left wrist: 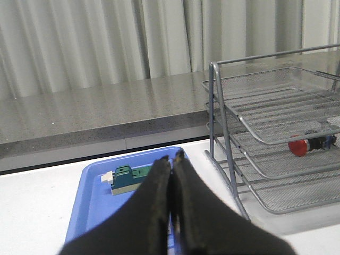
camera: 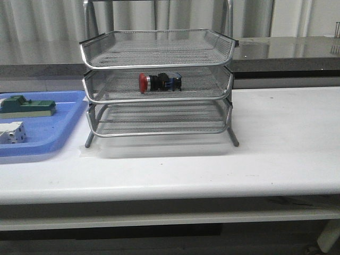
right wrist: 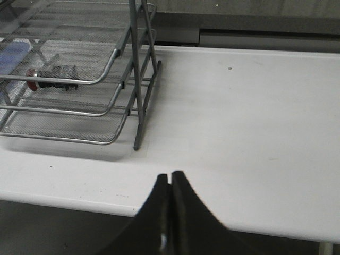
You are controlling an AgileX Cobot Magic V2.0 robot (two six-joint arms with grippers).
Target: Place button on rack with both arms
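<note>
The small, rigid red-capped push-button switch (camera: 159, 82), likely light, lies on the silver wire-mesh rack's (camera: 158, 85) middle tray, best gripped across its black body; both arms' jaws are closed and empty.

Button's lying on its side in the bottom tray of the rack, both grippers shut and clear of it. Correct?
Not quite: the button lies on its side in the middle tray of the rack, not the bottom; the front view shows it. The left gripper and right gripper are shut, clear of it.
</note>
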